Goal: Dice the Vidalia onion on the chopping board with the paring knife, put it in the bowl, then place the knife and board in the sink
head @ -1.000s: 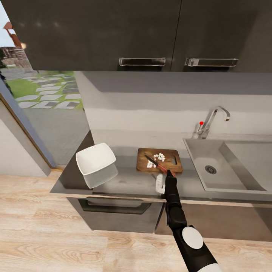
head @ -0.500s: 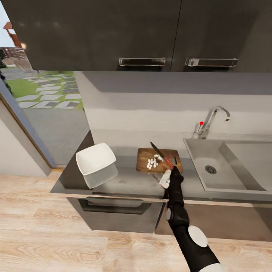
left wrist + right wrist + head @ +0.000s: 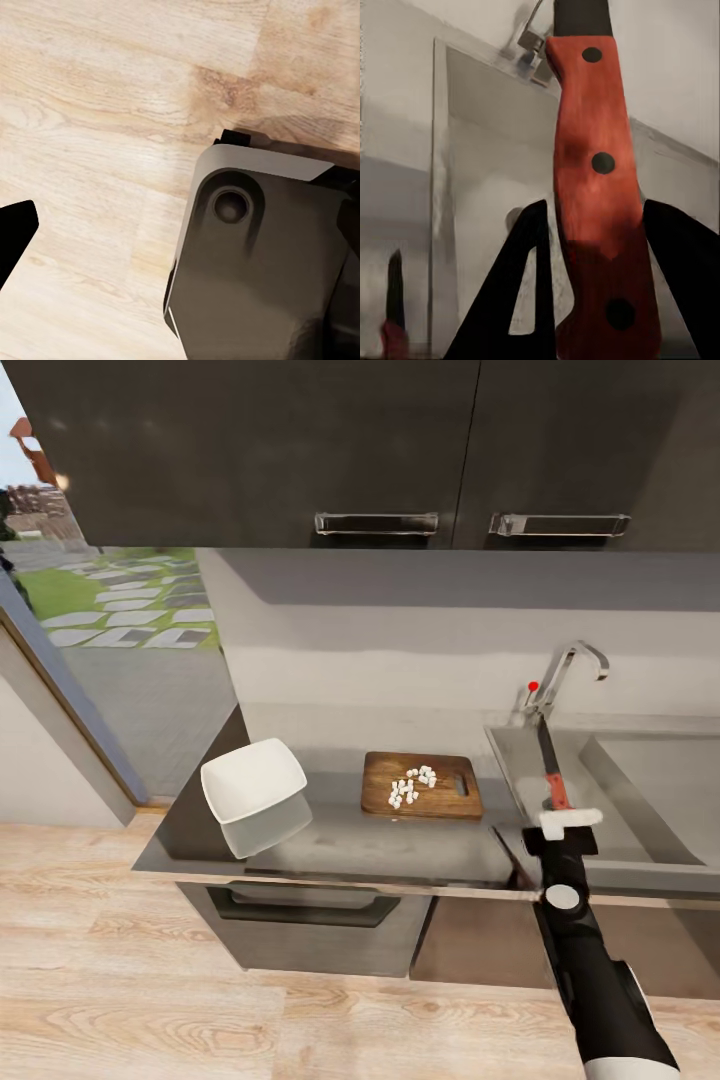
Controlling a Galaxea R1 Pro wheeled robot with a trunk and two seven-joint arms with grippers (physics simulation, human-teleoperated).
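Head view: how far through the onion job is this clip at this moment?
Done: the onion is diced, white cubes lying on the chopping board. In hand: the right gripper holds the paring knife over the sink. Left: release the knife, move the cubes into the empty bowl, then put the board in the sink.

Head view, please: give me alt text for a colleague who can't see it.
The right gripper holds the paring knife by its red handle, blade pointing away over the sink near the tap. Left of it, white diced onion lies on the chopping board, and further left sits the white bowl.
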